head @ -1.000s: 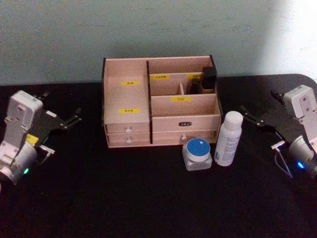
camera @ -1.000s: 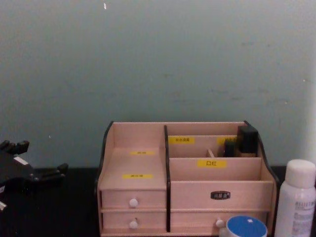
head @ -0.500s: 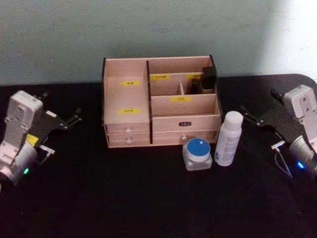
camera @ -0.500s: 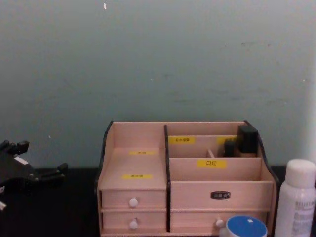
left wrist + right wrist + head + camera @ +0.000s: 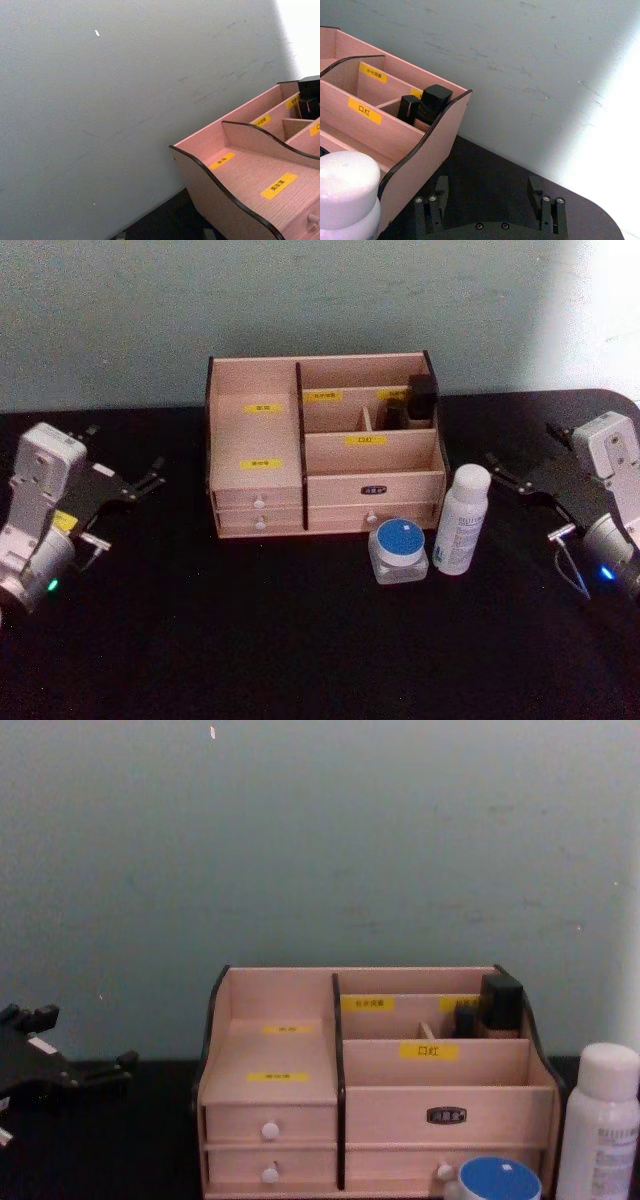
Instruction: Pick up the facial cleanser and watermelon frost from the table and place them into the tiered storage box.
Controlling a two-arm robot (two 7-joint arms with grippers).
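The slim white facial cleanser [image 5: 461,520] stands upright, cap up, right of the worktop's [image 5: 300,640] centre. The left gripper [image 5: 125,510] and right gripper [image 5: 528,500] are spread, empty.

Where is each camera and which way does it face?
Head: high, looking down on the light wooden tiered storage box, open left gripper and right gripper flanking it.
Chest: low, facing the box's drawers; left gripper at left.
Left wrist: along the box's left side toward the wall.
Right wrist: over its own fingers toward the box.
Head and chest share the blue-lidded frosted jar.
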